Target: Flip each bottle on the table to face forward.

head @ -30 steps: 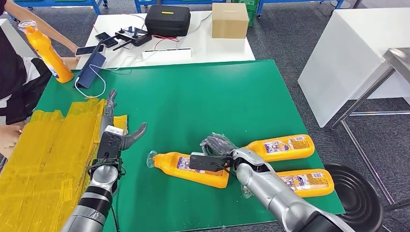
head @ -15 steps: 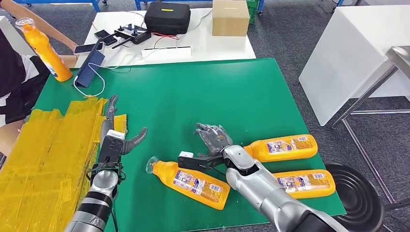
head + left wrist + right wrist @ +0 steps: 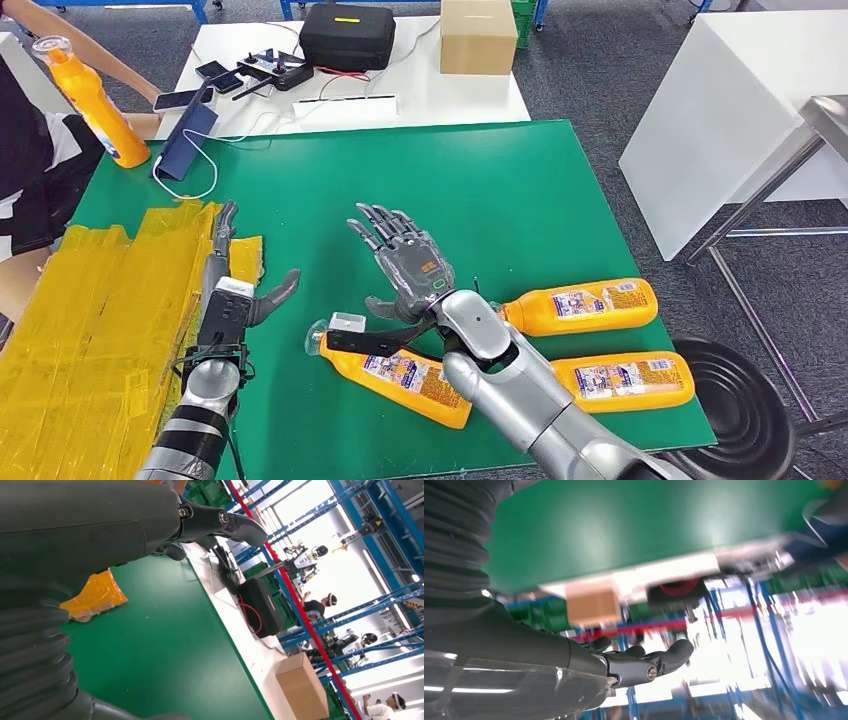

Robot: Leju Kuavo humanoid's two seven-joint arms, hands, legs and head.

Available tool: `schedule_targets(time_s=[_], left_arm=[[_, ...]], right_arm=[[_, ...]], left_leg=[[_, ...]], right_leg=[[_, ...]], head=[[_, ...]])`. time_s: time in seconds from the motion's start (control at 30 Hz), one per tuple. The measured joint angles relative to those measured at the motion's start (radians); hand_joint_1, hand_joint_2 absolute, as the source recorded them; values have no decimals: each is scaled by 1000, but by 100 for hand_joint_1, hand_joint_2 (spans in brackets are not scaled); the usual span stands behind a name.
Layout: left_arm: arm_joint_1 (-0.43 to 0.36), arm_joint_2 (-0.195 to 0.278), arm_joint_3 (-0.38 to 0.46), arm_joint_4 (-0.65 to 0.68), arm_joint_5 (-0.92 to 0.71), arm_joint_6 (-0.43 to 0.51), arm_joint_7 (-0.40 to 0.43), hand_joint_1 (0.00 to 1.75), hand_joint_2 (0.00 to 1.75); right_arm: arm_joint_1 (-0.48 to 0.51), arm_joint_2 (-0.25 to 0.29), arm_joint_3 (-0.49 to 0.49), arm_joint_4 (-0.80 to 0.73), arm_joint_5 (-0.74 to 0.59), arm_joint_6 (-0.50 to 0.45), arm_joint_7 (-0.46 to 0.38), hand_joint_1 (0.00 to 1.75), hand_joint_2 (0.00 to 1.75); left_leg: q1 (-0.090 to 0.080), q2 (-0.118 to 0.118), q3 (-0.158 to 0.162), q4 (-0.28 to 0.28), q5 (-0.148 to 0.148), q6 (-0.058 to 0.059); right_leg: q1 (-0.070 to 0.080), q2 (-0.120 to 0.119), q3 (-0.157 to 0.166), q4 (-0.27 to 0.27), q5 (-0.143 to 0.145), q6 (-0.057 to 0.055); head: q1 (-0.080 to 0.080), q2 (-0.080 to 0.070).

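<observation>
right hand (image 3: 410,265): hovering palm-down over the green tabletop (image 3: 480,190), dark fingers fanning wide, holding nothing
left hand (image 3: 228,285): raised by the crinkly yellow tape (image 3: 90,320), fingers apart, nothing in it
near bottle (image 3: 400,372): glossy orange plastic, lying on its side, label showing
right-side bottles (image 3: 580,305): two more lying flat
far-left bottle (image 3: 95,100): standing tilted beside a person's arm (image 3: 70,45)

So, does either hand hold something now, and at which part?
Nothing is held. The right hand is open above the mat, apart from the near bottle. The left hand is open over the yellow tape.
</observation>
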Motion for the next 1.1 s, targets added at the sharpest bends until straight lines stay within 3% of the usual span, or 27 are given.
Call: schedule_targets(time_s=[0.17,0.37,0.53,0.73,0.9,1.1], left_arm=[[7,0,9,-8,-8,0,1,0,175],[9,0,26,-9,-8,6,-7,0,175],[9,0,35,-9,-8,17,-10,0,175],[14,0,48,-20,-8,29,-3,0,175],[28,1,51,-41,-16,38,10,0,175],[46,2,56,-64,-18,40,20,0,175]], right_arm=[[57,14,0,-101,-5,-34,-28,0,175],[102,31,25,-162,-188,118,-110,0,175],[128,32,80,-157,-226,144,-112,0,175],[158,21,140,-123,-174,136,-49,0,175],[187,3,182,-70,-37,72,47,0,175],[200,-22,209,-19,80,64,126,0,175]], left_leg=[[0,0,0,0,0,0],[0,0,0,0,0,0],[0,0,0,0,0,0],[0,0,0,0,0,0],[0,0,-1,0,0,0],[0,0,-1,0,0,0]], right_leg=[[0,0,0,0,0,0],[0,0,0,0,0,0],[0,0,0,0,0,0],[0,0,0,0,0,0],[0,0,0,0,0,0],[0,0,0,0,0,0]], head=[[0,0],[0,0],[0,0],[0,0],[0,0],[0,0]])
